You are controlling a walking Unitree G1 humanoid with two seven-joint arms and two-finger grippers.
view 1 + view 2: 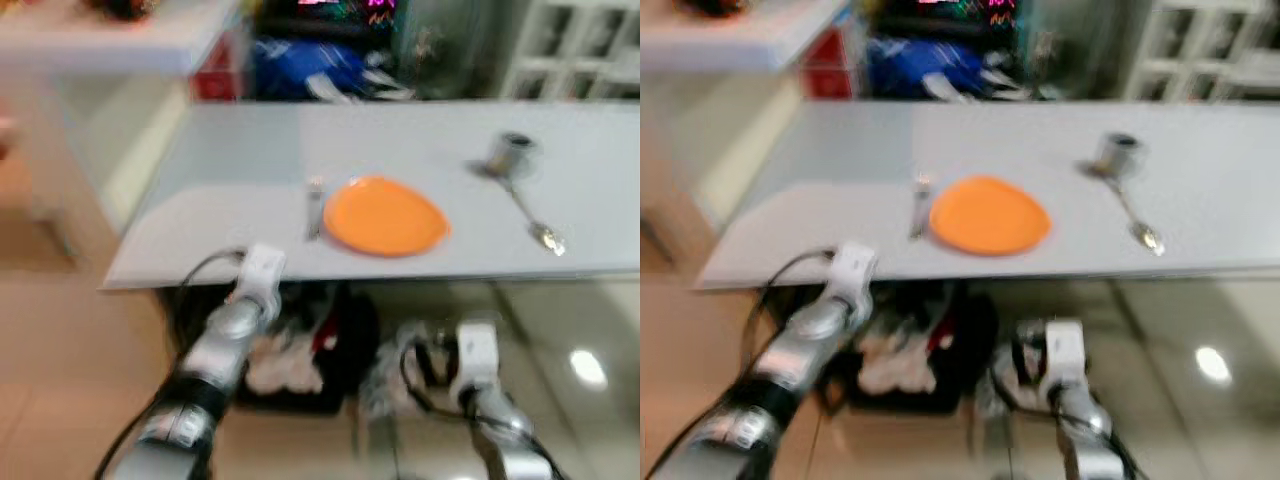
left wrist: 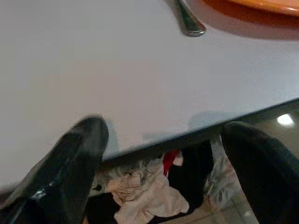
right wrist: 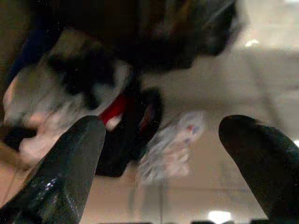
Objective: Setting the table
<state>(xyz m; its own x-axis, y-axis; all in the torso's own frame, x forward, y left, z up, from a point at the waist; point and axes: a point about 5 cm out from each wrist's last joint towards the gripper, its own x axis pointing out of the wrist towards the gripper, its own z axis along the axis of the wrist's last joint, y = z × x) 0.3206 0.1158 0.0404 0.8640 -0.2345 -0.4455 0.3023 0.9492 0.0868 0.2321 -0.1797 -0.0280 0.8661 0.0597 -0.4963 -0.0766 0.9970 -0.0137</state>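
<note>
A: Plate (image 1: 385, 215) sits near the front edge of the table (image 1: 220, 150), orange, one of it. Fork (image 1: 314, 208) lies just beside its left rim, long axis running front to back.

B: And the right side?

A: One spoon (image 1: 530, 215) well apart to the right of the plate, lying diagonally with the bowl toward the table's front edge. One small metal cup (image 1: 512, 152) at the spoon's far end, touching or nearly, too blurred to tell.

B: Where are my grippers?

A: The left is at the table's front edge, the right below it. Left gripper (image 2: 159, 154) points at that edge, fingers spread, holding nothing; the fork's handle end lies ahead of it on the tabletop. Right gripper (image 3: 163, 154) is lower, aimed at the clutter on the floor (image 1: 60, 360), fingers also apart and empty.

B: Which arm goes next?

A: I'd judge spoon next, and the right arm is nearer. It lies up and to the right of those jaws.

B: Counts?

A: One plate, one fork, one spoon, one cup.
</note>
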